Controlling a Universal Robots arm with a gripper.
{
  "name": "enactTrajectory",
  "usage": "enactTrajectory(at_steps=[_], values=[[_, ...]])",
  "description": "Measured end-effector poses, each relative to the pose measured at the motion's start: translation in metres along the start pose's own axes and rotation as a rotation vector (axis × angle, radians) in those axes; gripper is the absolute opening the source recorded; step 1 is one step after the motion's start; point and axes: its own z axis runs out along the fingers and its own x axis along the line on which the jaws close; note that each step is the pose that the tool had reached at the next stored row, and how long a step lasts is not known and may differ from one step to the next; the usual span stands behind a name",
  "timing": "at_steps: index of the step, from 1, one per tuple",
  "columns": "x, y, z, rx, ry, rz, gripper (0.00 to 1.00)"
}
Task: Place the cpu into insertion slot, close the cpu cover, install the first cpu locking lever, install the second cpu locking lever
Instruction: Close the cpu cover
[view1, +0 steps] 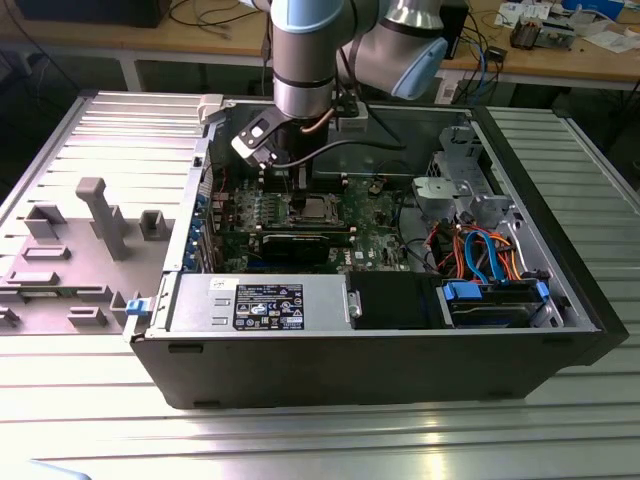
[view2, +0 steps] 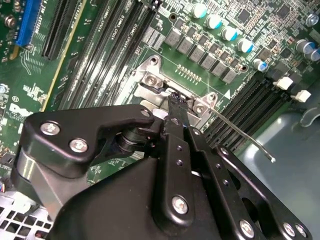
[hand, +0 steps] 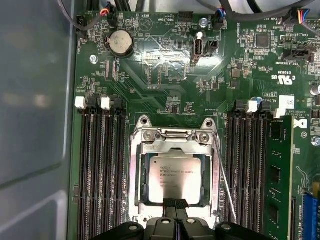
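Note:
The cpu (hand: 170, 172) lies flat in the insertion slot (hand: 131, 200), its silvery-grey top showing through the window of the cpu cover (hand: 175, 146), which lies down over it. In the first wrist view my gripper (hand: 175, 204) hovers at the socket's near edge, its two fingers pressed together with nothing between them. One thin locking lever (hand: 226, 185) stands free beside the socket; in the second wrist view this lever (view2: 240, 132) juts out past the fingertips of my gripper (view2: 174, 97). In the exterior view the gripper (view1: 298, 188) hangs just above the cpu (view1: 318, 209).
Long black memory slots (hand: 100, 170) flank the socket, with a green module (hand: 277, 175) in one. A coin battery (hand: 121, 42) sits further along the board. The open computer case (view1: 400, 350) also holds a power supply (view1: 262, 303) and cabled drive bays (view1: 480, 250). A grey fixture plate (view1: 100, 215) lies beside it.

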Motion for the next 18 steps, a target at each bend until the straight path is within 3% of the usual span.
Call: enactTrajectory(at_steps=[1, 11, 18], values=[[0.0, -0.0001, 0.0008, 0.0026, -0.0001, 0.0, 0.11], [0.0, 0.0, 0.0022, 0.0027, 0.0, 0.0, 0.11], [-0.0001, 0.0013, -0.0019, 0.0028, -0.0018, 0.0, 0.11]])
